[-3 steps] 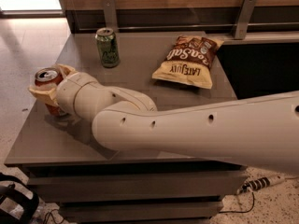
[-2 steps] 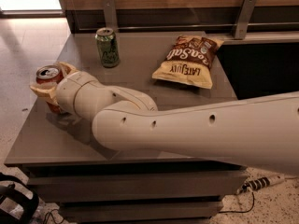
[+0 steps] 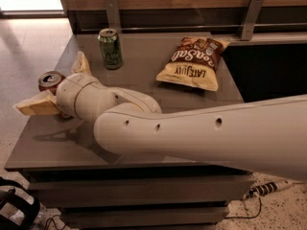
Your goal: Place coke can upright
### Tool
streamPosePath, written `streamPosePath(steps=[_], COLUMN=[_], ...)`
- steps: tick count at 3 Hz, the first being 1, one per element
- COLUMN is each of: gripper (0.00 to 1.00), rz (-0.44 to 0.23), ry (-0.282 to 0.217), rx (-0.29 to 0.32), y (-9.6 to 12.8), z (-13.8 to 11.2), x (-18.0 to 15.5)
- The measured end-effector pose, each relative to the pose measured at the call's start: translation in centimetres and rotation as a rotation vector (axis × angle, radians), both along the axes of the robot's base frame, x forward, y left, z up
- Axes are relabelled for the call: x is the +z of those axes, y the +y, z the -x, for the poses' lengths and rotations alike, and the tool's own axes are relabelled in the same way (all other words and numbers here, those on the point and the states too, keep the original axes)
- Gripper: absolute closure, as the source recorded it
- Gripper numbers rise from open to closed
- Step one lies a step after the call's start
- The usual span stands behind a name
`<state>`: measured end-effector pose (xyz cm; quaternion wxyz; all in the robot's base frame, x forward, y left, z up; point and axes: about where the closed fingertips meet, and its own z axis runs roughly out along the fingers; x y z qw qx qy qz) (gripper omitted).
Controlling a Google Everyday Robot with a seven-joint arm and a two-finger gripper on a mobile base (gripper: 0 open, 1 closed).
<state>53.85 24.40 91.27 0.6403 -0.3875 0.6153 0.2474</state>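
While the coke can (image 3: 50,79) stood upright nr the left edge of the worktop (image 3: 45,147), silver top facing up, the gripper (image 3: 49,84) sat around it w/ fingers (image 3: 36,107) spread wide. One tan finger was on the can's near side, the other behind it; couldn't tell if either touched the can. White arm (image 3: 201,133) crossed the front of the worktop from the right. Green can (image 3: 110,48) was upright further back, well apart. Chip bag (image 3: 193,62) lay flat to the right of the green can.
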Motion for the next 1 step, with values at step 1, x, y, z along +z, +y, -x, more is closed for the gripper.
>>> streamPosePath(steps=[1], gripper=[0.0], rz=[0.0], ry=[0.0], rx=[0.0], y=[0.0], z=[0.0], x=[0.01])
